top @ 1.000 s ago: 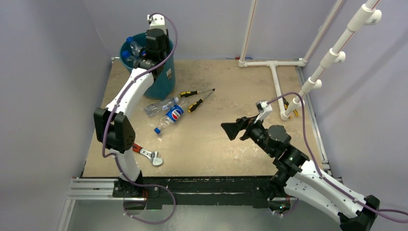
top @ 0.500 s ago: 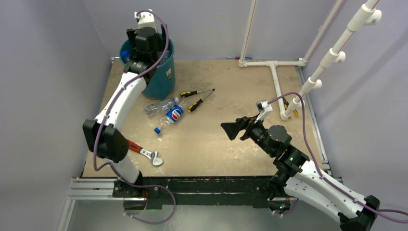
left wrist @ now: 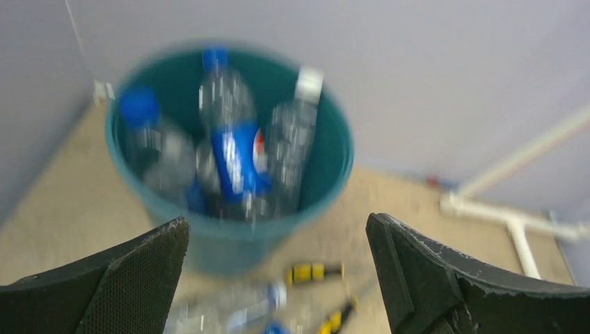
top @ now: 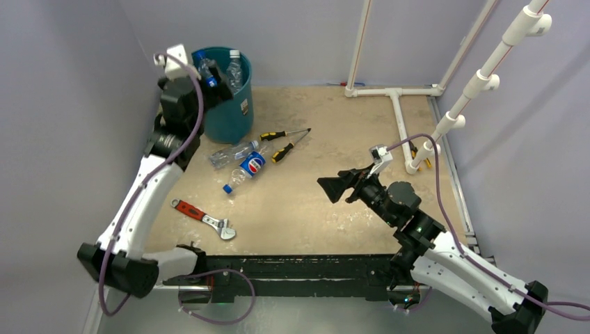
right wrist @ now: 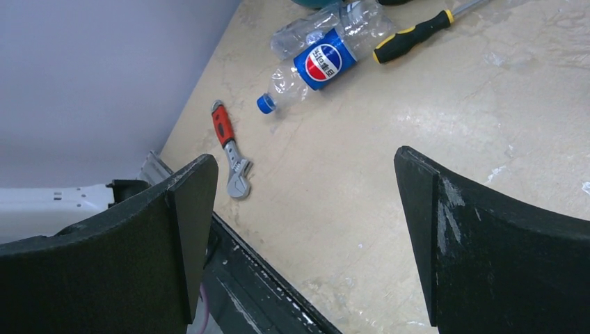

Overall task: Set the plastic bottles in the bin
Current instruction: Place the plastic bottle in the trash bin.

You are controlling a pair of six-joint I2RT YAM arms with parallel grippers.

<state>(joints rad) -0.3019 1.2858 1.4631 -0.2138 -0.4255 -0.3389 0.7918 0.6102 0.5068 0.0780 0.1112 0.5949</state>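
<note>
Beige tabletop (top: 334,118): at far left the teal bin (top: 233,115) holds perhaps four plastic bottles (left wrist: 233,139), blurred. A Pepsi bottle (top: 249,167) and a clear bottle (top: 233,153) lie just near it, awaiting pickup. Left gripper (left wrist: 275,223) gapes empty over the bin; right gripper (right wrist: 304,156) gapes empty mid-table.
</note>
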